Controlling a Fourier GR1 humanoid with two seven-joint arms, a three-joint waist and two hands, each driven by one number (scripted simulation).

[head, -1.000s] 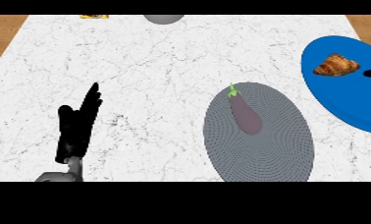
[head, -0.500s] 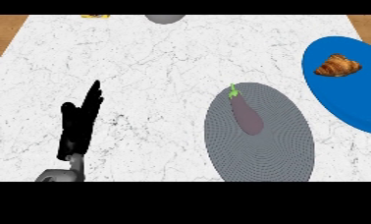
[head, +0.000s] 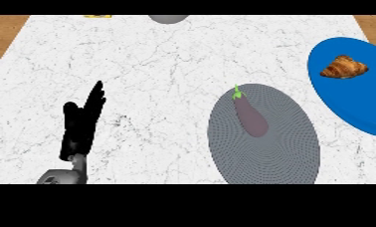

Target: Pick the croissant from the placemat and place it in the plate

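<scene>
Two flat pieces lie on the marble desk (head: 169, 61): a grey ribbed placemat (head: 275, 146) low and right of centre, and a blue plate (head: 345, 96) cut off by the right edge; the croissant (head: 343, 66) sits on the blue plate, well apart from the grey placemat, which carries only an eggplant (head: 249, 116) (purple, green stem pointing up the view). So I read the task's thing as lying on the blue piece already, whichever of the two the task means by its words; I cannot settle that from here. Only my left robot hand (head: 81, 121) shows, at the lower left, fingers straight and pointing up, holding nothing; it rests well away from both pieces, presumably parked to keep the working side free. My right robot hand is out of view, so I cannot speak for it. If the croissant must go across, I judge the right side suits best, since both pieces lie there; a grey rounded thing (head: 169, 18) and a yellow scrap (head: 97, 16) sit at the far edge.
</scene>
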